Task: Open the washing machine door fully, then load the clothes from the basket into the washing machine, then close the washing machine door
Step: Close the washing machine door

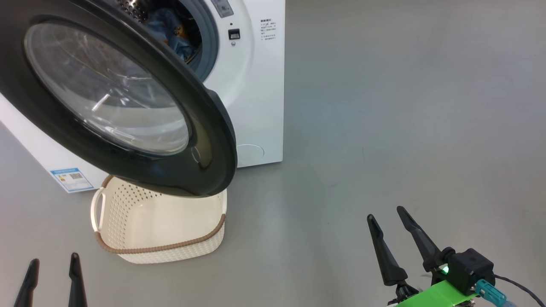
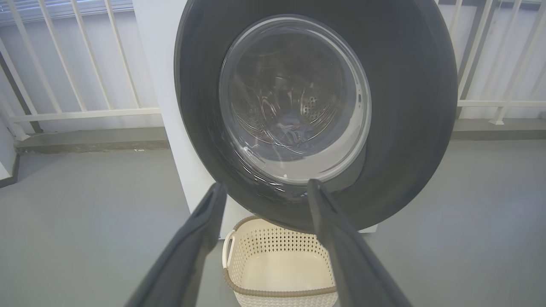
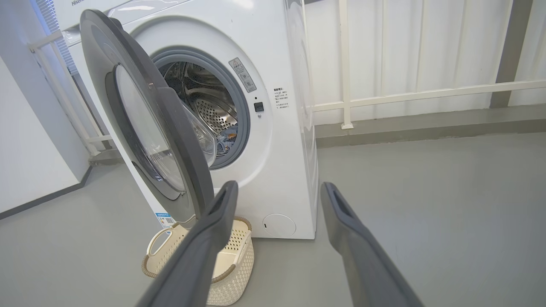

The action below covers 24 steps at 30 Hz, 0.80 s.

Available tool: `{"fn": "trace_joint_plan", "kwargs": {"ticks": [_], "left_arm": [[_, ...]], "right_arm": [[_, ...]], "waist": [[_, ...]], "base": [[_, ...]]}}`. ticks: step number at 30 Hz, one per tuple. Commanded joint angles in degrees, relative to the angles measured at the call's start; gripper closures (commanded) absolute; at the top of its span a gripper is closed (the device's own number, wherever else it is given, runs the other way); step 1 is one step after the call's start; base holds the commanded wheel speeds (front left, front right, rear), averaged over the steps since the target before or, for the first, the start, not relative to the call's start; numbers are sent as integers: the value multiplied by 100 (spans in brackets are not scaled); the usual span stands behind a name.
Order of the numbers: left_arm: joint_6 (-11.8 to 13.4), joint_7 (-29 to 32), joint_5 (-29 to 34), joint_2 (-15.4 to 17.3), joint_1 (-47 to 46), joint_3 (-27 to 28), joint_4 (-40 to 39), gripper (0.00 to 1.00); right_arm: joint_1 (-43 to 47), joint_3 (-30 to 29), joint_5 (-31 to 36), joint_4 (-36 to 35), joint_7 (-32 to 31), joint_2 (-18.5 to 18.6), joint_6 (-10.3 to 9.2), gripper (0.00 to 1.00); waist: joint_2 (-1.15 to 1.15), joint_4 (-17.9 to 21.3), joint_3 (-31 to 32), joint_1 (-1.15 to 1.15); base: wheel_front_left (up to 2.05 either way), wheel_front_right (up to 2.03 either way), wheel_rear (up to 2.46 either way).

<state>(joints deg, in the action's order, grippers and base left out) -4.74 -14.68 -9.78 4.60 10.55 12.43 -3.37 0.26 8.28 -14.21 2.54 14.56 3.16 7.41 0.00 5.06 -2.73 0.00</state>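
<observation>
The washing machine door point(image 1: 106, 89) is standing open at the upper left of the head view, its black rim overhanging the basket point(image 1: 170, 248), which is sitting on the grey floor point(image 1: 384, 128) against the washing machine point(image 1: 251, 85). The clothes point(image 1: 170, 30) are lying inside the drum at the top of the frame. The left hand point(image 1: 54, 258) is hovering at the lower left, fingers spread wide, holding nothing. The right hand point(image 1: 385, 212) is hovering at the lower right, equally wide and unloaded, well apart from the door.
</observation>
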Motion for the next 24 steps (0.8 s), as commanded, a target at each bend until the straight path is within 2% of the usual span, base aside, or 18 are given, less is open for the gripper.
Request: {"fn": "trace_joint_plan", "kwargs": {"ticks": [1, 13, 14, 15, 16, 17, 18, 24], "left_arm": [[20, -31, 93, 62, -154, 235, -163, 0], [-11, -31, 117, 5, -196, 299, -183, 0], [-20, -31, 116, -5, -203, 302, -184, 0], [-24, -31, 117, -10, -200, 304, -182, 0], [-28, -31, 119, -15, -198, 307, -179, 0], [-28, -31, 119, -15, -198, 307, -179, 0], [-37, -31, 122, -24, -196, 308, -171, 0], [-59, -31, 120, -47, -180, 309, -162, 0]], "right_arm": [[-103, 89, 12, -165, 44, -28, 8, 0], [-111, 10, 18, -193, 44, -28, 8, 0], [-111, 11, 20, -189, 44, -28, 8, 6], [-111, 12, 22, -186, 44, -28, 8, 49], [-110, 15, 25, -185, 44, -28, 8, 82], [-110, 15, 25, -185, 44, -28, 8, 82], [-106, 17, 32, -193, 44, -28, 8, 100], [-96, 3, 10, -212, 44, -28, 8, 100]], "waist": [[0, 3, -12, 0], [0, -25, -88, 0], [0, -35, -89, 0], [0, -39, -85, 0], [0, -42, -82, 0], [0, -42, -82, 0], [0, -51, -73, 0], [0, -65, -43, 0]], "base": [[0, 0, 0], [0, 0, 0], [0, 0, 0], [0, 0, 0], [0, 0, 0], [0, 0, 0], [0, 0, 0], [0, 0, 0]]}}
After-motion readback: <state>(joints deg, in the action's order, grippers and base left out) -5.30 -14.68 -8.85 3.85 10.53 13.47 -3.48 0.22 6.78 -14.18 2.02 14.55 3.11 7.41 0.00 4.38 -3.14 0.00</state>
